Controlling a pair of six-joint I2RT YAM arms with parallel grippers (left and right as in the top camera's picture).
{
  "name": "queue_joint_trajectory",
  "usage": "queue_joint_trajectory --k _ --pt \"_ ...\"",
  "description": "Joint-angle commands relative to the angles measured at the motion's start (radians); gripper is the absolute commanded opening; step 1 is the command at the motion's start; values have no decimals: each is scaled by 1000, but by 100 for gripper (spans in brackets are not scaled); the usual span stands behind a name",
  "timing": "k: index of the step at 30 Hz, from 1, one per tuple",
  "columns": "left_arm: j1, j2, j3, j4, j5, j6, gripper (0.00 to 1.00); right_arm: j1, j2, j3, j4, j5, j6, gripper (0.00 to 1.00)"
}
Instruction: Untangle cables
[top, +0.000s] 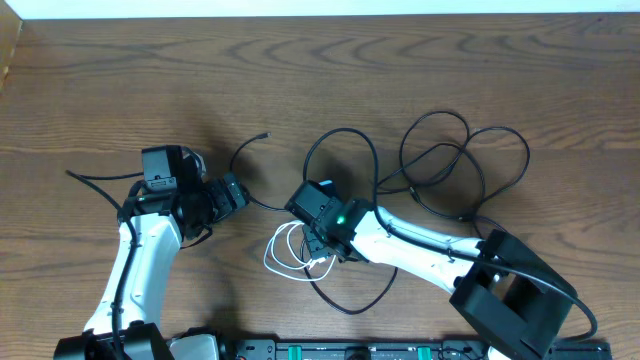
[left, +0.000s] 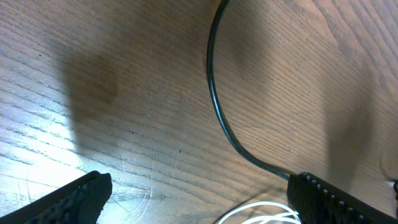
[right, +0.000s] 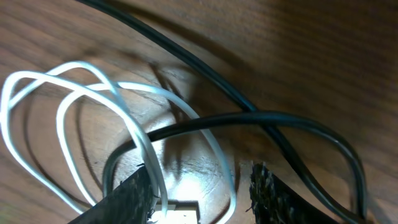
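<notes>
Near the worktop's (top: 100, 80) centre, the white cable's (right: 148, 152) loops cross the black cable (left: 209, 74) directly beneath the half-open right hand (right: 199, 193); whether it grips them, I cannot tell. Just left, the left hand (top: 232, 195) gapes wide and empty.

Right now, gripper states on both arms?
Left gripper: open, holding nothing.
Right gripper: partly open, thin white cable between its fingers, not clamped.
</notes>
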Motion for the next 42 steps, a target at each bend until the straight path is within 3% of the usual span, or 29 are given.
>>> queue_joint_trajectory --k 1,4,13,17,23,42 --pt "2 5 -7 1 -10 2 95 9 12 -34 19 19 29 48" --pt "2 5 -7 1 -10 2 95 8 12 -57 51 19 29 45" --pt "2 5 -7 1 -10 2 95 9 12 -60 64 22 28 24" --pt "2 5 -7 1 -10 2 95 8 12 -60 60 21 27 1" --pt "2 5 -7 1 -10 2 95 5 -48 -50 17 21 12 1" --pt "2 5 -7 1 -10 2 95 5 -579 -48 59 19 -211 1"
